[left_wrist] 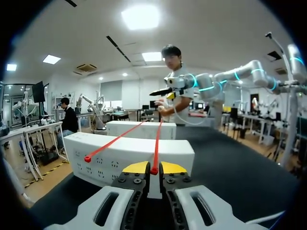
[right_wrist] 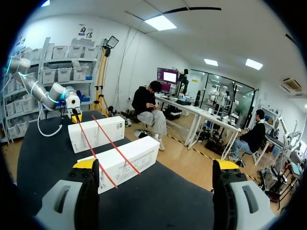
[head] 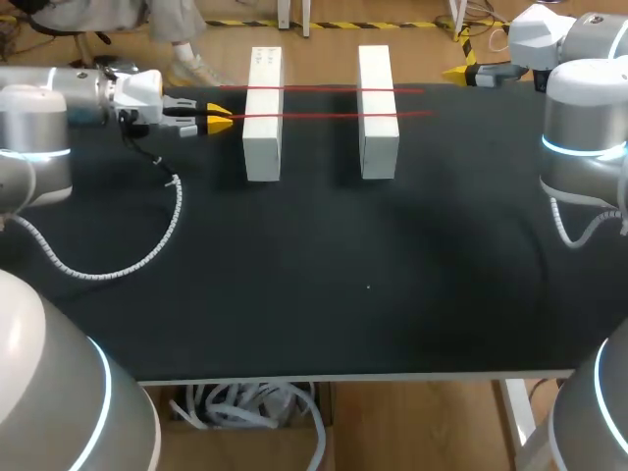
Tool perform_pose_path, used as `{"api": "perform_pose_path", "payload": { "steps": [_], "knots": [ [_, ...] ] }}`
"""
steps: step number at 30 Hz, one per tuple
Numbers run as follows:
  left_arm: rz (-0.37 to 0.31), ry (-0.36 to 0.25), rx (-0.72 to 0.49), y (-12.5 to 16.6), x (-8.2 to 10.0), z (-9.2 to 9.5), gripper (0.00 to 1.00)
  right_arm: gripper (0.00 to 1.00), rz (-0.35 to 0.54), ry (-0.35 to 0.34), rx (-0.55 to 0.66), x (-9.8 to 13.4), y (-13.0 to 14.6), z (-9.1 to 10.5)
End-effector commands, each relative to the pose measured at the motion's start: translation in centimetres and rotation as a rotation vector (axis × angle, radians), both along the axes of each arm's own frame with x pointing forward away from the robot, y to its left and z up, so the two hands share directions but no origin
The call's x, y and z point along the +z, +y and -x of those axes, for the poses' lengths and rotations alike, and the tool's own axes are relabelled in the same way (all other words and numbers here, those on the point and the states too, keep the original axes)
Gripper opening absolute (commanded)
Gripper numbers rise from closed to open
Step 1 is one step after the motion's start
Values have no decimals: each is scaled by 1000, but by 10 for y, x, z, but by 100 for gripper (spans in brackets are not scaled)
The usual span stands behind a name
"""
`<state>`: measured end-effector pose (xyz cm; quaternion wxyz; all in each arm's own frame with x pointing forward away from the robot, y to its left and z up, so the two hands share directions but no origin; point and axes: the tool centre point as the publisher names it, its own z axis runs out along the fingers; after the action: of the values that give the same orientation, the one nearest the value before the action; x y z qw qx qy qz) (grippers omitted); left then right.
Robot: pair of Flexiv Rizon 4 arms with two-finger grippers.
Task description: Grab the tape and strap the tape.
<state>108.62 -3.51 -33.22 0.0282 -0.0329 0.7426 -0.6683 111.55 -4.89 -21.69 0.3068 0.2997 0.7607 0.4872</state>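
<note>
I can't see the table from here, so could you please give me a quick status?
Left gripper slightly open at nearer red tape's end; it and second tape span two white blocks. Right gripper open, empty. No obstruction seen.

R end effector (right_wrist: pixel 155 164) spread wide; two red tapes (right_wrist: pixel 125 156) span white blocks (right_wrist: pixel 144 152) ahead (L end effector (right_wrist: pixel 76 116) beyond).
</note>
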Motion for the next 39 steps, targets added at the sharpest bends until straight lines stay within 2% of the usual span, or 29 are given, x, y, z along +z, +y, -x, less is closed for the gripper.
{"api": "perform_pose_path", "payload": {
  "steps": [1, 6, 9, 20, 32, 35, 39],
  "knots": [
    [12, 10, -9, -1, -2, -1, 23, 100, 0, 0, 0, 0, 0, 1],
    [20, 11, -3, -1, -1, 0, 27, 100, 0, 0, 0, 0, 0, 1],
    [29, 11, 11, 3, -1, -1, 24, 100, 0, 0, 0, 0, 0, 1],
    [27, 4, 54, 20, -2, -1, 25, 100, 0, 0, 0, 0, 0, 1],
    [33, 0, 51, 17, 1, 0, 25, 100, 0, 0, 0, 0, 0, 1],
    [35, -2, 49, 16, 2, -1, 18, 100, 0, 0, 0, 0, 0, 1],
    [33, -3, 41, 13, 2, -2, 19, 100, 0, 0, 0, 0, 0, 1]
  ]
}}
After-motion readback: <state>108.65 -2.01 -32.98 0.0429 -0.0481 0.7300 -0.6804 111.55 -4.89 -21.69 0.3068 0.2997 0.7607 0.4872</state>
